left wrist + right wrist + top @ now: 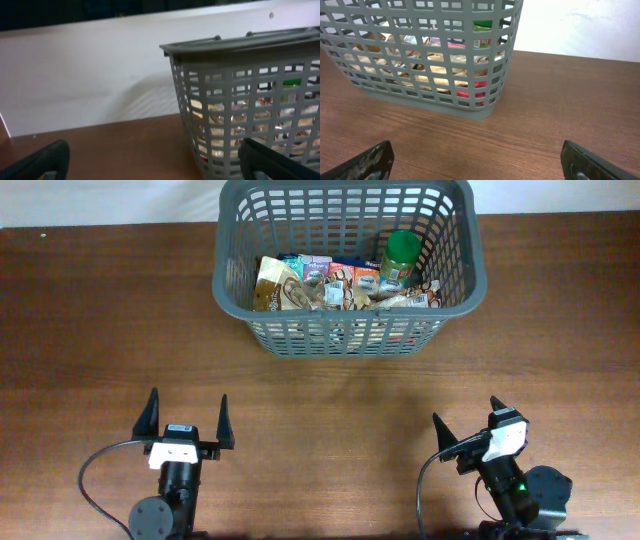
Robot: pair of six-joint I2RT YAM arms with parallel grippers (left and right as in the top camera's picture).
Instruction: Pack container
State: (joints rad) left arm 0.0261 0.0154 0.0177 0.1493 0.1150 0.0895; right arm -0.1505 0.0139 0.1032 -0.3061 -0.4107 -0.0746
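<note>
Left hand [188, 398] and right hand [465, 409], both splayed wide.

My gripper [476, 152] sits low over the brown wooden table [555, 115], its two dark fingers [370, 161] spread wide at the bottom corners with nothing between them. Ahead and to the left stands the big grey plastic basket with lattice walls [420, 99]. Through the slots I can make out a green-lidded jar [482, 25], something red [470, 93] and tan packets [435, 70]. There's a white wall [580, 25] behind.

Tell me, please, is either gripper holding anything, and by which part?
Nothing is held: the left gripper and right gripper are open and empty.
</note>
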